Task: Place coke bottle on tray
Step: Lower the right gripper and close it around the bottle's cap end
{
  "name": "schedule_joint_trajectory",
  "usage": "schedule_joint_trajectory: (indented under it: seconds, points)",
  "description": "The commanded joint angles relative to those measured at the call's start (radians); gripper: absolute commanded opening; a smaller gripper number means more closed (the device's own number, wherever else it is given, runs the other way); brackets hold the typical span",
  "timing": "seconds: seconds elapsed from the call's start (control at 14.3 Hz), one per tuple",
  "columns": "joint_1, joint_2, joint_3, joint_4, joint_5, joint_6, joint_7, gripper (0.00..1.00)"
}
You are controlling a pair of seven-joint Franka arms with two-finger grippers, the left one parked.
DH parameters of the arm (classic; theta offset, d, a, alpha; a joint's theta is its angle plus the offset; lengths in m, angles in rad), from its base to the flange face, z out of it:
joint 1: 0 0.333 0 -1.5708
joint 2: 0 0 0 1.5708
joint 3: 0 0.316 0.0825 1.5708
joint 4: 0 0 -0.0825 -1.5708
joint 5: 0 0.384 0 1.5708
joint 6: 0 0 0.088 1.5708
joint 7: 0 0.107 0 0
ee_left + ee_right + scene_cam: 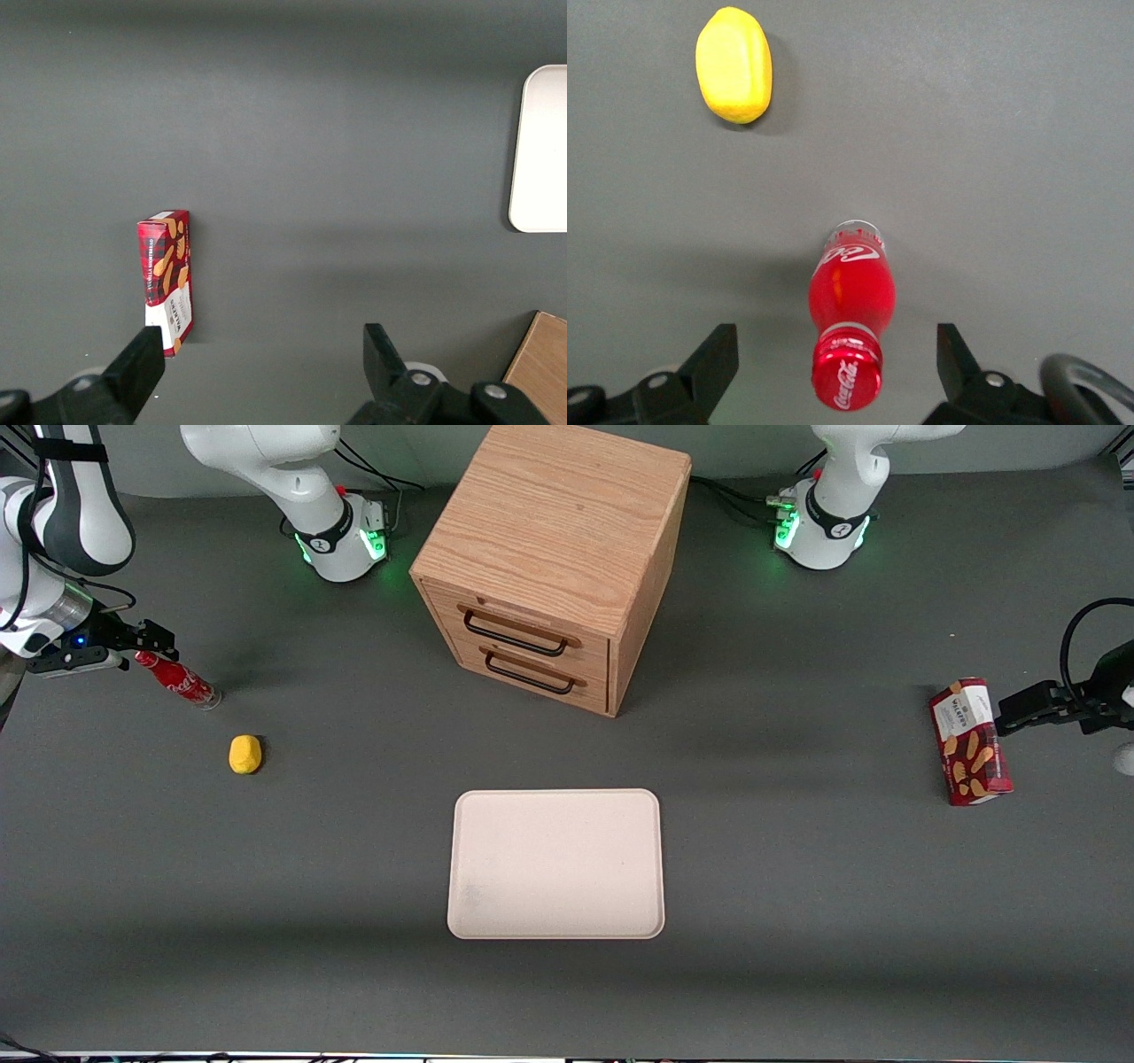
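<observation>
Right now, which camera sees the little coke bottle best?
The right wrist view: the coke bottle lies near the middle of it, cap and logo clear, between the open gripper. The front view shows it small; the left wrist view misses it.

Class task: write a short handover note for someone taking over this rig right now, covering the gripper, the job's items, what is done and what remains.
Gripper: open, fingers either side of the coke bottle's cap end, not closed on it.
Coke bottle: on the table toward the working arm's end, farther from the front camera than the yellow lump.
Tray: nothing on it, in front of the drawer cabinet.
Done: gripper lined up at the bottle.
Left: close on the bottle, lift, carry it to the tray, release.
</observation>
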Motion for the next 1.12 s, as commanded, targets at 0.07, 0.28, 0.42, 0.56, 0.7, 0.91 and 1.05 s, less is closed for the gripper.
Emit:
schedule_joint_trajectory:
  seconds: [0.07, 0.28, 0.42, 0.56, 0.7, 0.91, 1.05]
  points:
    - [0.005, -0.003, -0.033, -0.012, -0.025, 0.028, -0.039, 0.9]
    - [0.005, -0.003, -0.034, -0.011, -0.025, 0.028, -0.042, 0.69]
    - [0.005, -0.001, -0.034, -0.011, -0.025, 0.028, -0.042, 0.48]
    - [0.006, -0.001, -0.034, -0.012, -0.025, 0.028, -0.042, 0.26]
    - [0.006, -0.001, -0.034, -0.011, -0.025, 0.028, -0.042, 0.07]
    - [0.006, -0.001, -0.034, -0.011, -0.025, 0.028, -0.042, 0.0]
    - [0.008, -0.002, -0.034, -0.009, -0.025, 0.023, -0.042, 0.0]
